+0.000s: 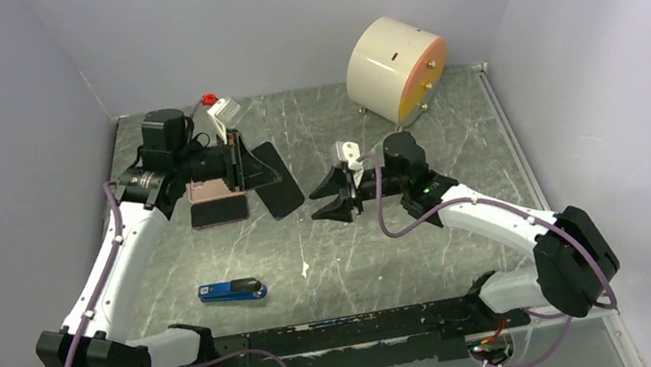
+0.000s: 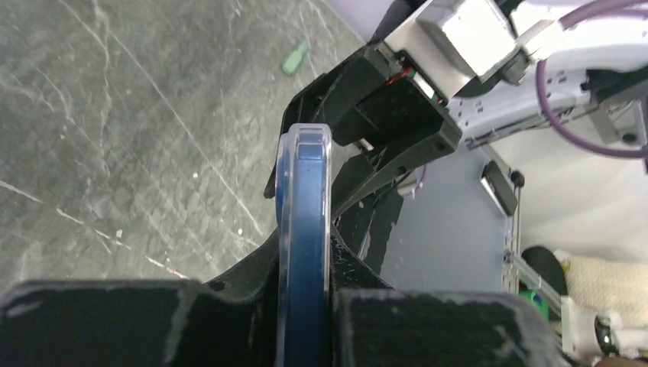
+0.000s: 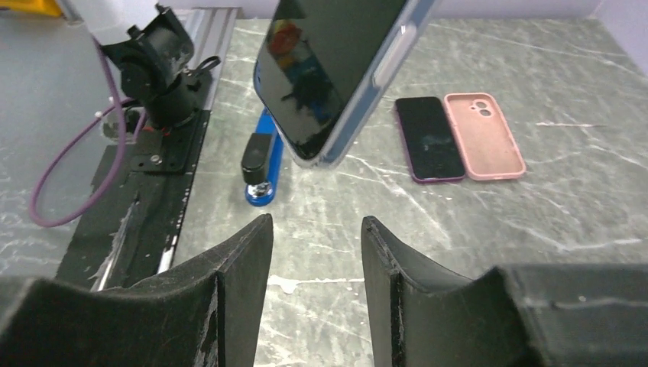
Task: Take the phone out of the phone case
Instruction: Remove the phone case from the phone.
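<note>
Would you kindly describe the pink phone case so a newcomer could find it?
On the left of the grey table, below the left gripper, two flat slabs lie side by side: a dark phone and the case. Only the case is pink, with a camera cutout.

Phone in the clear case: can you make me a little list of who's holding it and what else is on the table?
phone in clear case: held up, still inside its case
left gripper: shut on the phone's edge
right gripper: open, empty, facing the phone
lying on the table: dark phone and pink case side by side
also on the table: blue stapler
</note>
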You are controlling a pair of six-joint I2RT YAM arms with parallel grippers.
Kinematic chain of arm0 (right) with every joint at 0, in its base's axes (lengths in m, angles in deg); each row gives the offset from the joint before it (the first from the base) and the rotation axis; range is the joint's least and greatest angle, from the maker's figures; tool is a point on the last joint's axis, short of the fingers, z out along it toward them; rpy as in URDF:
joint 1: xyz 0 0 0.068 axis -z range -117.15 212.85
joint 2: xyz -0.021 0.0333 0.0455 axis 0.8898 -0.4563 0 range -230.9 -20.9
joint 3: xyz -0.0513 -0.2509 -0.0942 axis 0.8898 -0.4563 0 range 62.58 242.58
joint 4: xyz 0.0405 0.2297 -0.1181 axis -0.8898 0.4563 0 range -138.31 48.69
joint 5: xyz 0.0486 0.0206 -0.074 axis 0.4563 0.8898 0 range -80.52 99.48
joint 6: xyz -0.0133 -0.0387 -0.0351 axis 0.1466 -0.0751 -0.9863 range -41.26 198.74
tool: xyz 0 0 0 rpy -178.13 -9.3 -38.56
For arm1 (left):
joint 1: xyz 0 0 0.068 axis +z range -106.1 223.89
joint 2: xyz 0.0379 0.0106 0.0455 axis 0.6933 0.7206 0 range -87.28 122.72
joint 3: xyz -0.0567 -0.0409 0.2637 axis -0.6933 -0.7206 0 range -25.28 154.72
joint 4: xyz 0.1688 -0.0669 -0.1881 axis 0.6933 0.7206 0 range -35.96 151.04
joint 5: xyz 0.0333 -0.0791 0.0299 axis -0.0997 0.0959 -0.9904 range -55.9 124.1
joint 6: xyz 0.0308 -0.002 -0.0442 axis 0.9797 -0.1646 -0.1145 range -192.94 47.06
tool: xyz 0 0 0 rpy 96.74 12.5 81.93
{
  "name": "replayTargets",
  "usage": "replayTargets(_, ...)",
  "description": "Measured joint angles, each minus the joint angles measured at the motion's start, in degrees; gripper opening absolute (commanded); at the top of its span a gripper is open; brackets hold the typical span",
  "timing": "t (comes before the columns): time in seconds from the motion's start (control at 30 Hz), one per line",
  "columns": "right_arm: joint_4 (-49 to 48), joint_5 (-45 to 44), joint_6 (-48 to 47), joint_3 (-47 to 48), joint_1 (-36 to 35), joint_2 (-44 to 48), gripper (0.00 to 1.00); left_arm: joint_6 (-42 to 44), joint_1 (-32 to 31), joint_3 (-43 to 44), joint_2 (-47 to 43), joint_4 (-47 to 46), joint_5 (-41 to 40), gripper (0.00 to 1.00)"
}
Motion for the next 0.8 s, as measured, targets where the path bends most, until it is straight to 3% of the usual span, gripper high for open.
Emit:
replayTargets(0.43, 10.62, 3.69, -6.80, 8.04, -4.85, -1.01, 0.43, 14.60, -2.56, 1.68, 0.39, 13.40, 0.85, 0.03)
replayTargets(0.8, 20.57, 4.79, -14.29, 12.66, -6.32, -4.04, 0.23, 17.99, -2.99, 1.70, 0.28, 16.85, 0.90, 0.03)
